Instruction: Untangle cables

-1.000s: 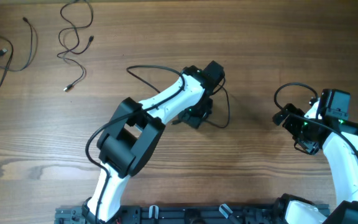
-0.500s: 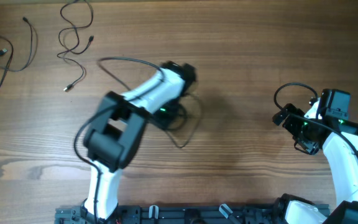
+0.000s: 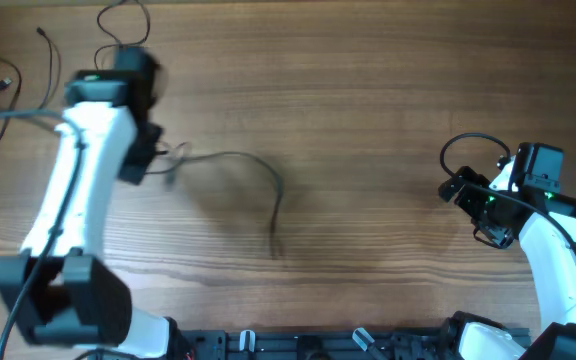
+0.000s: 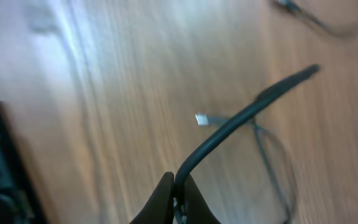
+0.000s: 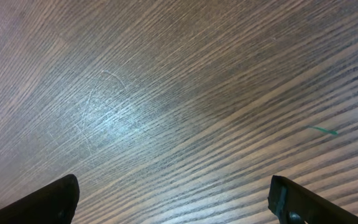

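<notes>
Held cable: a thin black cord [image 3: 230,154] ran from the left claw to the right across the middle of the tabletop [image 3: 368,100]. It then bent down toward the near edge and ended well short of it, loose.
Grip: the left claw [image 4: 176,194] was pinched together on one end of the held cable. In the left wrist view the cord rose out from between the fingertips.
Plug: a small pale plug [image 4: 201,118] lay on the wood just beside the held cable. A fainter thin loop curled near it, and the blur hid which cord the plug belonged to.
Loose cables: further thin cords [image 3: 3,84] lay at the far left corner of the tabletop, well apart from the held cable's loose end. They were partly hidden behind the left arm [image 3: 78,200].
Left arm: it stretched up the left side and looked blurred.
Right claw: the right claw [image 5: 176,199] had its fingers [image 5: 51,200] spread wide with nothing between them. It was over bare wood at the right side, well apart from every cord.
</notes>
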You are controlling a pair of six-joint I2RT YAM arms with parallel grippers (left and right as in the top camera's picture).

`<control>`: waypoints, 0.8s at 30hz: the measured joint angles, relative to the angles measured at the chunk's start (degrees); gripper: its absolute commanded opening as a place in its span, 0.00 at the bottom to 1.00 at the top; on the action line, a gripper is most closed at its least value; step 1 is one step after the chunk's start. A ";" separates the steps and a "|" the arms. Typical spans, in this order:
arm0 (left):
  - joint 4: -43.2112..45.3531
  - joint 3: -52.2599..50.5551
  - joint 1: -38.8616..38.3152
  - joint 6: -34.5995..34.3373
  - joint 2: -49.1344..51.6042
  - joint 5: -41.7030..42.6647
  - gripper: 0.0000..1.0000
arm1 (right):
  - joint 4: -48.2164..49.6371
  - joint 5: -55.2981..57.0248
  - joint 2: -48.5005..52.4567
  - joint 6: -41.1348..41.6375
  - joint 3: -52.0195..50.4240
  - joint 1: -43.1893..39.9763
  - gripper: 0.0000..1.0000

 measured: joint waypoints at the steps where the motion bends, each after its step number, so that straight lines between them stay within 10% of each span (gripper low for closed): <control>1: -0.59 0.00 1.60 0.42 -0.61 0.02 0.04 | 0.00 0.00 0.00 0.00 0.00 0.00 1.00; 11: -1.36 0.00 -1.16 7.72 -3.43 5.88 0.04 | 0.46 0.00 0.00 0.00 0.00 0.00 1.00; 24: 8.85 -0.04 -26.27 -8.74 -0.24 10.10 0.07 | 0.44 0.00 0.00 -0.26 0.00 0.00 1.00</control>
